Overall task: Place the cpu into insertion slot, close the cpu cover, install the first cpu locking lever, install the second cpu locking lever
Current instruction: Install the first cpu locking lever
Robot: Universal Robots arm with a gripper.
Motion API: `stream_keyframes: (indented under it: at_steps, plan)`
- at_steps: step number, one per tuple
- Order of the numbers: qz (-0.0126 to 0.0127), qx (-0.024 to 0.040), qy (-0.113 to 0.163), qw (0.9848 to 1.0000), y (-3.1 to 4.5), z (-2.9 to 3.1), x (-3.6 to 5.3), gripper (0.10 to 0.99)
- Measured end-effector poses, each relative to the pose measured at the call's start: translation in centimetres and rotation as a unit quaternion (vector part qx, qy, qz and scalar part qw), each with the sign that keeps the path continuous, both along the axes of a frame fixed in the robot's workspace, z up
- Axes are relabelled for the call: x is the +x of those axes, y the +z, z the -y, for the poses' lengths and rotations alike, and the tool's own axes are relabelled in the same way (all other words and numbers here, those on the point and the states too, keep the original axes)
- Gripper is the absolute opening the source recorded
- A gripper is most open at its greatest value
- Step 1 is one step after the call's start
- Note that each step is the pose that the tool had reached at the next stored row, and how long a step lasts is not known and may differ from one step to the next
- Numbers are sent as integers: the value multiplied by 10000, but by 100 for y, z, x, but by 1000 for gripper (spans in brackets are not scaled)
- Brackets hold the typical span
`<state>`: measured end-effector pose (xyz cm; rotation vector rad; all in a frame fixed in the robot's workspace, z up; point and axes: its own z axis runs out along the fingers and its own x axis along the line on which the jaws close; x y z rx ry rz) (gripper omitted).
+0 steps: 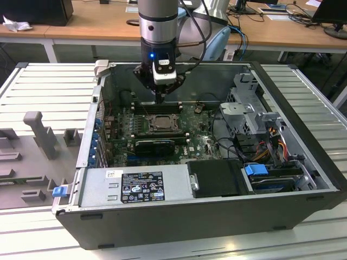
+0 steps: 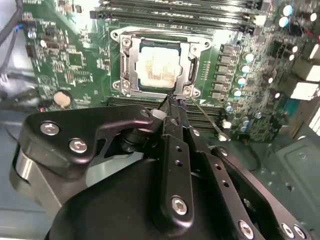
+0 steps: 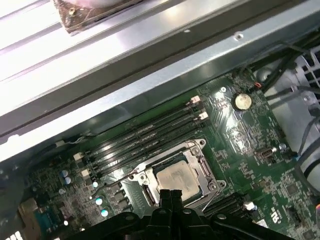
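The cpu (image 2: 159, 67) lies flat in the insertion slot (image 2: 116, 84) on the green motherboard, its pale metal top showing through the window of the cpu cover (image 2: 131, 65), which is down over it. From the socket's corner a thin wire locking lever (image 2: 206, 116) sticks out, slanting away from the frame. My gripper (image 2: 170, 100) hangs just above the socket's edge near that lever, fingers together with nothing between them. In the exterior view the gripper (image 1: 159, 100) is over the far side of the socket (image 1: 147, 123). The first wrist view shows the fingertips (image 3: 165, 195) beside the cpu (image 3: 176, 178).
The board lies inside an open computer case (image 1: 179, 216). Long black memory slots (image 3: 145, 135) run along the socket. A power supply (image 1: 135, 187) sits at the near wall. A drive cage (image 1: 249, 116) and cables (image 1: 271, 143) fill the exterior view's right.
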<state>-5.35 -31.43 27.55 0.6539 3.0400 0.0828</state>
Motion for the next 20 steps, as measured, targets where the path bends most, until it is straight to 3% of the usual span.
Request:
stream_keyframes:
  at_steps: [2,6,14,18,20]
  plan:
    - [10,0,314,9995,-2,0,0,106]
    - [12,1,638,9980,-3,0,0,106]
    - [12,1,987,9951,-7,0,-23,106]
    - [11,1,1389,9903,-8,0,-23,106]
    - [12,1,1700,9854,-8,0,-24,106]
